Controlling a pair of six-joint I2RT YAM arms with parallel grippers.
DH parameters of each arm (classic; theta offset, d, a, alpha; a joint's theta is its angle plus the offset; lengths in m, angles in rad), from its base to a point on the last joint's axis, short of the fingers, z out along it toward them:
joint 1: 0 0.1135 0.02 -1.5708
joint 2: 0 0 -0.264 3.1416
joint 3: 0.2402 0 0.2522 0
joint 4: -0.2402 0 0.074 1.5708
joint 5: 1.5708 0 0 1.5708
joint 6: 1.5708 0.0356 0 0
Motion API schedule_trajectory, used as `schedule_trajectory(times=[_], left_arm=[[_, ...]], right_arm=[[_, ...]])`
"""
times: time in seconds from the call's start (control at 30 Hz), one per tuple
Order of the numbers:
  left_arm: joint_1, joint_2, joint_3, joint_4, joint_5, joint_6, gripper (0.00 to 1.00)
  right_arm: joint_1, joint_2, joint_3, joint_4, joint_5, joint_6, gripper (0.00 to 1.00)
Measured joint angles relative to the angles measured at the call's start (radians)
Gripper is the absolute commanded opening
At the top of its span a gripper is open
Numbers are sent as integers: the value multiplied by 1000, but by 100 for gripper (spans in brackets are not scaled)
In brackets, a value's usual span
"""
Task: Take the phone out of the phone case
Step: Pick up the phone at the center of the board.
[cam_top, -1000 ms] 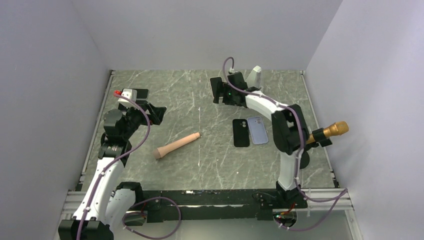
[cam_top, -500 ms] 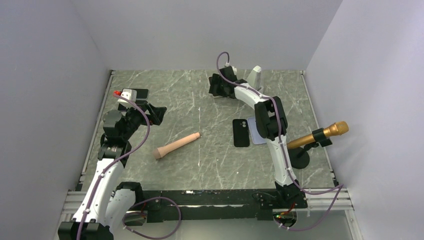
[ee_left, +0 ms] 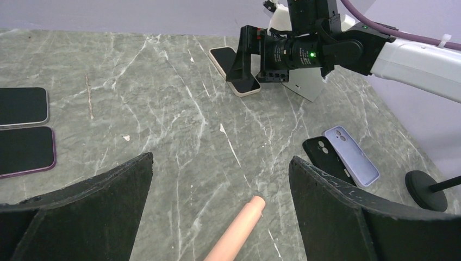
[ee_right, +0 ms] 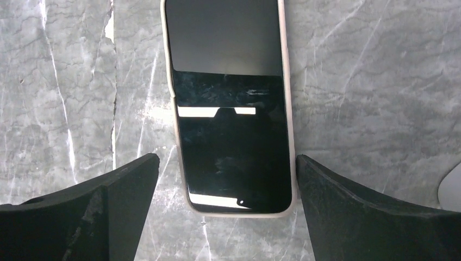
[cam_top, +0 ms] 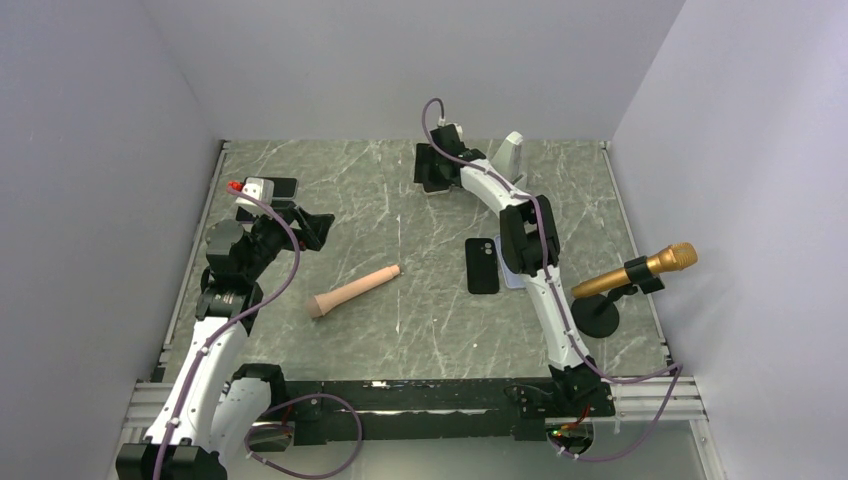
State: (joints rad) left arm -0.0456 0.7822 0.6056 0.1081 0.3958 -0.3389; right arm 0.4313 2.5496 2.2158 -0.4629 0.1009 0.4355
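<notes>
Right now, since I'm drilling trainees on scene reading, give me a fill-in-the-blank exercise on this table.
The right gripper hangs over the phone with jaws ____.
The phone lies screen ____.
The case beside the lilac case is ____.
Missing words: open; up; black.

Left claw: agape, arm bent near bench left edge.
Right claw: agape, facing down, arm stretched to far edge.

A grey-green marbled counter, veined in white, fills the middle of the frame. Plain pale lavender walls close it in at the upper, left and right sides. Soft, even light.
</notes>
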Motion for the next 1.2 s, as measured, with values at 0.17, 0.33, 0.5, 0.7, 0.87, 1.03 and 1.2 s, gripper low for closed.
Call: schedule_trajectory(times=[0.17, 0.33, 0.5, 0.7, 0.87, 1.03, 1.2], left_arm=[[0, -2, 0, 1, 2, -4, 98], [0, -2, 0, 2, 9, -16, 98], [0, -2, 0, 2, 11, -18, 98], [0, -2, 0, 2, 11, -21, 98], [0, -2, 0, 2, 10, -21, 98], [0, 0, 0, 1, 10, -21, 98], [0, 10, 0, 1, 9, -21, 97]], right_arm=[[11, 42, 77, -50, 31, -41, 100], [45, 84, 143, -94, 124, -93, 97], [75, 109, 183, -119, 183, -113, 64], [77, 109, 189, -135, 192, -121, 30], [81, 14, 18, -75, 173, -126, 31], [114, -249, -382, -73, 131, -125, 63], [152, -335, -516, -85, 100, -109, 99]])
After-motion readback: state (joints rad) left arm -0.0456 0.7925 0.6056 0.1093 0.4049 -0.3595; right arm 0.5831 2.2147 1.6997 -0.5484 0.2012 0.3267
